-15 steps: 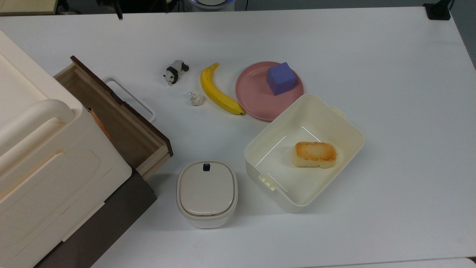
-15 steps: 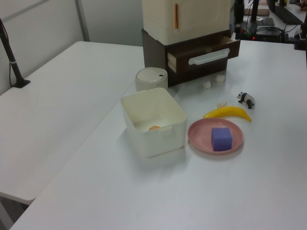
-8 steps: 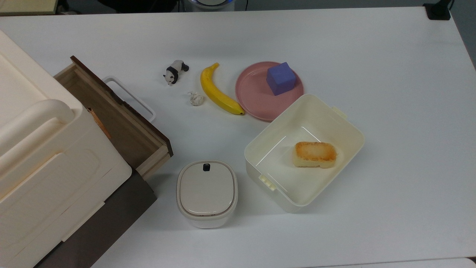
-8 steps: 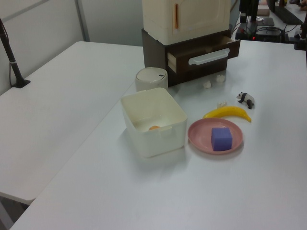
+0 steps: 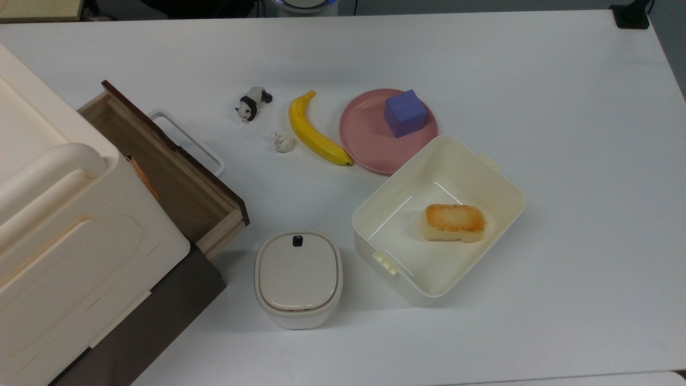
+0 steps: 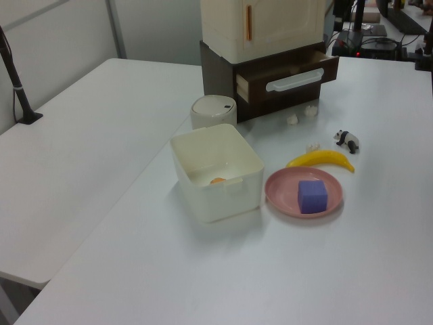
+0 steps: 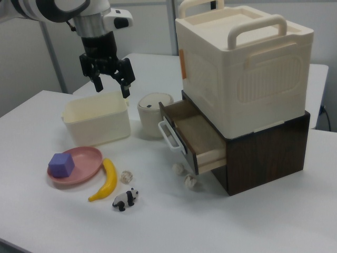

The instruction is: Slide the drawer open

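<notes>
Drawer of dark wood stands pulled out from a brown cabinet, its brown floor bare and its white loop handle facing the table's middle. It sits at the top view's left, under a big cream box with thick handles. No writing or brand can be read on any of these things.

In the right view the gripper hangs in the air above the cream tub, well apart from the drawer, with its black fingers spread wide and holding nothing.

The tub, open on top, holds a piece of bread. Just beside it, on the top view's left, stands a small lidded pot. Farther off in the top view lie a pink plate with a purple cube on it, a banana, a crumpled scrap and a toy panda. In the right view two more scraps lie on the white table under the drawer.
</notes>
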